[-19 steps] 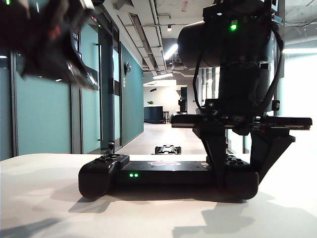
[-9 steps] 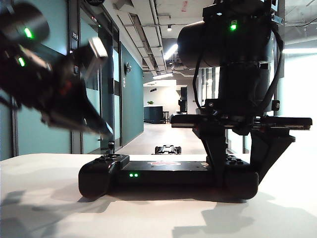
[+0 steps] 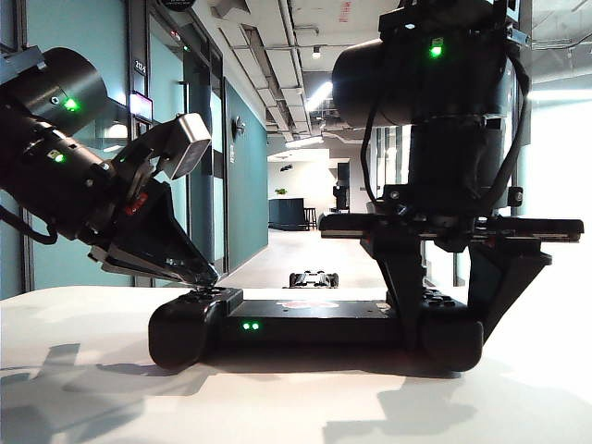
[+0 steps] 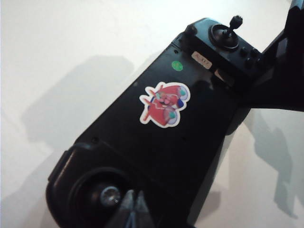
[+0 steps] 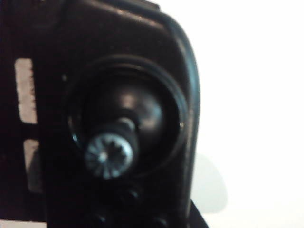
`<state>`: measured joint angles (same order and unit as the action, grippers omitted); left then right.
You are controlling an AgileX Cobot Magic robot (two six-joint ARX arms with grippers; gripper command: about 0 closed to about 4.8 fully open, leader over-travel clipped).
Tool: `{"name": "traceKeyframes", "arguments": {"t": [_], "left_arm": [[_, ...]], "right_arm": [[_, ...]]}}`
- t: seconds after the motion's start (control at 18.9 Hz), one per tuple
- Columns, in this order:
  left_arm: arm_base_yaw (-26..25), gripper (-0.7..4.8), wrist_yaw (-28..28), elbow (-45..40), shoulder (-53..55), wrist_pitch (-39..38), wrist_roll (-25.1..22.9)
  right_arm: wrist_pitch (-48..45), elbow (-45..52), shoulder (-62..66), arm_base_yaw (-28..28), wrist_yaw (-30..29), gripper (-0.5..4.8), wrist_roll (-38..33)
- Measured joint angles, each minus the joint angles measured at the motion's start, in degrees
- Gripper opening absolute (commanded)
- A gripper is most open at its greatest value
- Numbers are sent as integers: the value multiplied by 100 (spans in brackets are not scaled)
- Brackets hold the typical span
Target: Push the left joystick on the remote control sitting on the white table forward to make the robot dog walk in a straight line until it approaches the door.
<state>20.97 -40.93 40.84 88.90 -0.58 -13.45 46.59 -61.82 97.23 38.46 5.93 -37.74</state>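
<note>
A: What has changed around the remote control (image 3: 314,326)?

B: Your left tool (image 3: 199,273), tips pinched closed, has swung down onto the left joystick (image 4: 110,195). Your right tool (image 3: 442,319) clamps the far end on the tabletop (image 3: 296,407).

A: And beyond it?

B: The robot dog (image 3: 314,278) lies unmoved; you can push now.

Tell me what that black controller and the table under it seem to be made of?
The remote control looks like matte black moulded plastic: rounded ends, dull sheen, a glossy sticker on top. Its joystick tip looks like ridged metal, silvery. The white table looks smooth and matte, perhaps laminate; I cannot tell for sure.
</note>
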Motion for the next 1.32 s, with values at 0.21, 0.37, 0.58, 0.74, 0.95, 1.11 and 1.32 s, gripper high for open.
{"name": "traceKeyframes", "arguments": {"t": [0.21,0.37,0.58,0.74,0.95,1.11,1.32], "left_arm": [[0,-5,-17,0,168,166,22],[0,-5,-11,0,195,262,26],[7,-5,50,0,203,339,37],[7,-5,52,0,203,378,39],[7,-5,39,0,205,452,109],[7,-5,39,0,210,516,151],[7,-5,37,0,214,588,153]], "right_arm": [[-4,0,0,0,4,115,0],[-9,0,0,0,7,115,-20],[-20,0,0,-7,11,115,-39],[-20,0,0,-7,11,115,-35],[-20,0,0,-7,13,115,-26],[-20,0,0,-7,13,115,-26],[-20,0,0,-7,13,115,-26]]}}
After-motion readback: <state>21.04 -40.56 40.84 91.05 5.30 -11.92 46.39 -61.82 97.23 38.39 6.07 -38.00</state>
